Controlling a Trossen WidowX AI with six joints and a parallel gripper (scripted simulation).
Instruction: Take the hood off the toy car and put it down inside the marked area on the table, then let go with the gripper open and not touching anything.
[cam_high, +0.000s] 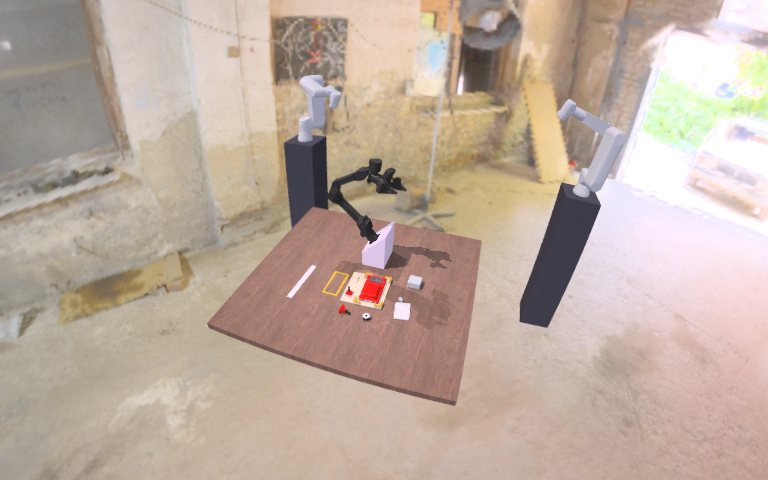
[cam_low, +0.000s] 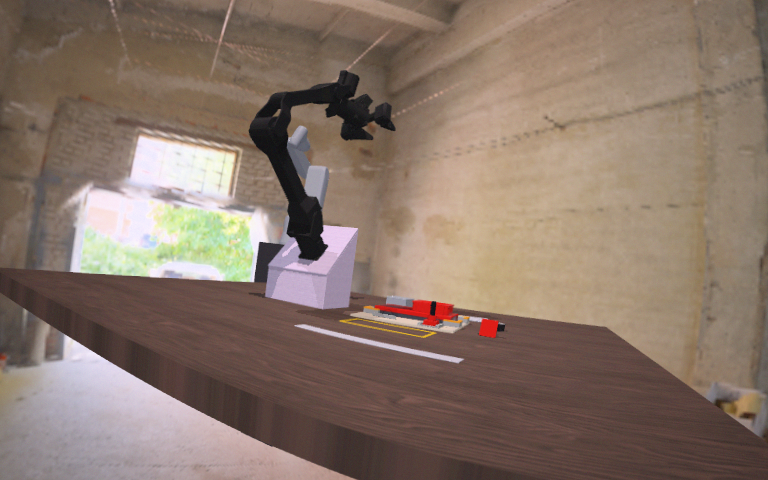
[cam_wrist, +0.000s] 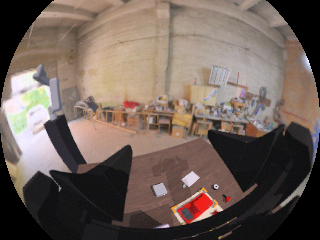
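Note:
The toy car (cam_high: 372, 289) (cam_low: 416, 312) (cam_wrist: 198, 206) is red and lies on a beige baseplate (cam_high: 355, 281) near the middle of the brown table (cam_high: 351, 350). Its red top panels are in place; I cannot tell the hood from the rest. The marked area is a yellow outlined rectangle (cam_high: 327, 282) (cam_low: 382, 329) just left of the baseplate, with nothing inside it. My gripper (cam_high: 397, 188) (cam_low: 376, 127) (cam_wrist: 171, 142) is open and empty. It hangs high above the table, behind the car, and points roughly level towards the far wall.
The arm stands on a lavender wedge base (cam_high: 378, 249) (cam_low: 311, 277) behind the car. A white strip (cam_high: 301, 281) (cam_low: 378, 343), a grey block (cam_high: 415, 281) (cam_wrist: 160, 190), a white square (cam_high: 402, 310), a small red part (cam_high: 342, 309) (cam_low: 488, 328) and a wheel (cam_high: 366, 316) lie around it. Two dark pillars (cam_high: 305, 175) (cam_high: 557, 254) flank the table.

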